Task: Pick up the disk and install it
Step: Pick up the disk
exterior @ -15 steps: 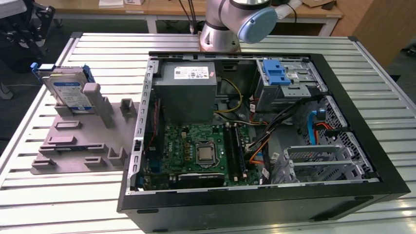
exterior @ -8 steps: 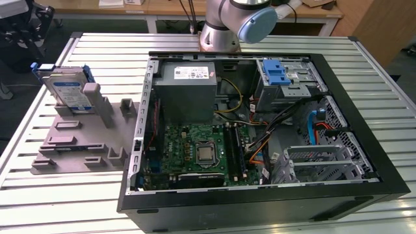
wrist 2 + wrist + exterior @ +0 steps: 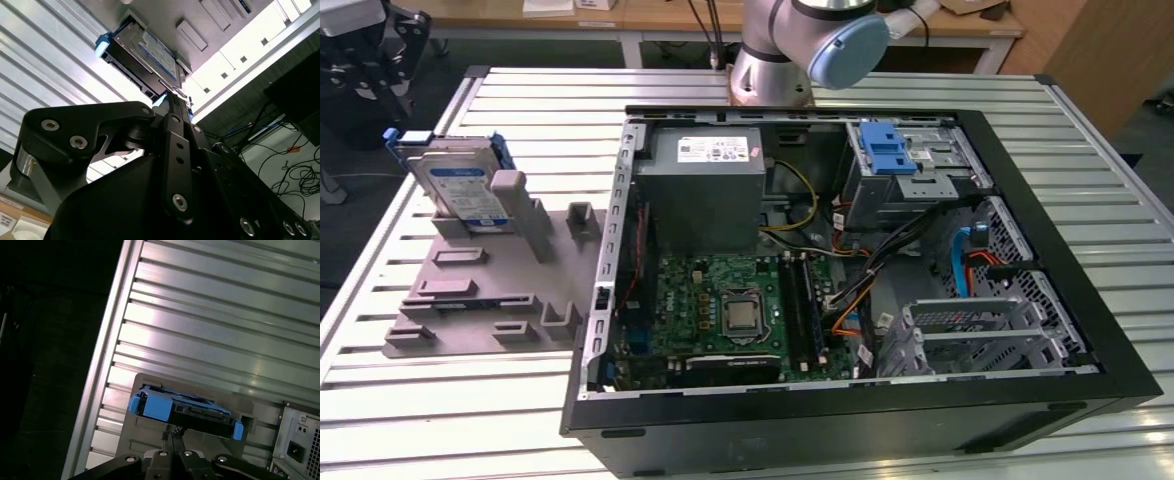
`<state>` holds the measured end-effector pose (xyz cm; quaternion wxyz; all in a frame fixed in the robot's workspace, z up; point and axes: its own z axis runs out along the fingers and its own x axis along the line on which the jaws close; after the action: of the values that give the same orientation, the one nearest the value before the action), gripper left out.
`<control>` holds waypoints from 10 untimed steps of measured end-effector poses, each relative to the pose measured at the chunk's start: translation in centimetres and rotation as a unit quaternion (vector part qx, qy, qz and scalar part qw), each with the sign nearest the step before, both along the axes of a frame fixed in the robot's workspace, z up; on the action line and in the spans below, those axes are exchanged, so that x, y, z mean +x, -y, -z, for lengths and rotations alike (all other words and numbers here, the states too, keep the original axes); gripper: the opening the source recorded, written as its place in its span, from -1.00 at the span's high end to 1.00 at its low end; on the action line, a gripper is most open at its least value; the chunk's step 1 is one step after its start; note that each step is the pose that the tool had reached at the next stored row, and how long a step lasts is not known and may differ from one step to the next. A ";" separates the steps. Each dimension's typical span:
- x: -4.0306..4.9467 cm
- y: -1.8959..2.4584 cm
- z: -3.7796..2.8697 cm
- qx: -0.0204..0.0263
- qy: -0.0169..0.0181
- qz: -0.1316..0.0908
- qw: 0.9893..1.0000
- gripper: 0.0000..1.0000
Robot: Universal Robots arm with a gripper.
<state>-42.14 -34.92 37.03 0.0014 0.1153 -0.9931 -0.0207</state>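
The disk (image 3: 460, 185) is a silver drive with a white-and-blue label in a blue carrier. It stands on edge in a grey holder (image 3: 480, 290) on the table, at the exterior view's left, beside the open computer case (image 3: 1067, 230). Both wrist views look at the disk (image 3: 145, 55) (image 3: 185, 412) from close up. My gripper (image 3: 170, 432) (image 3: 172, 95) points toward it with its black fingers pressed together, shut on nothing, and apart from the disk.
The case lies open on a slatted metal table (image 3: 454, 420). Inside are a grey power-supply box (image 3: 707, 180), a green motherboard (image 3: 734, 310), cables and a drive bay with a blue latch (image 3: 887, 150). The arm's base (image 3: 767, 70) stands behind the case.
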 end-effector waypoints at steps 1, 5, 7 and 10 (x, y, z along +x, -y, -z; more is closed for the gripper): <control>0.00 0.00 0.00 0.000 0.000 0.000 1.000 0.79; 0.00 0.00 0.00 0.000 0.000 -0.003 1.000 0.79; 0.00 0.00 0.00 0.000 0.000 -0.004 1.000 0.79; 0.00 0.00 0.00 0.000 0.000 -0.006 1.000 0.79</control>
<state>-42.15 -34.93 37.03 0.0015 0.1213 -0.9924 -0.0207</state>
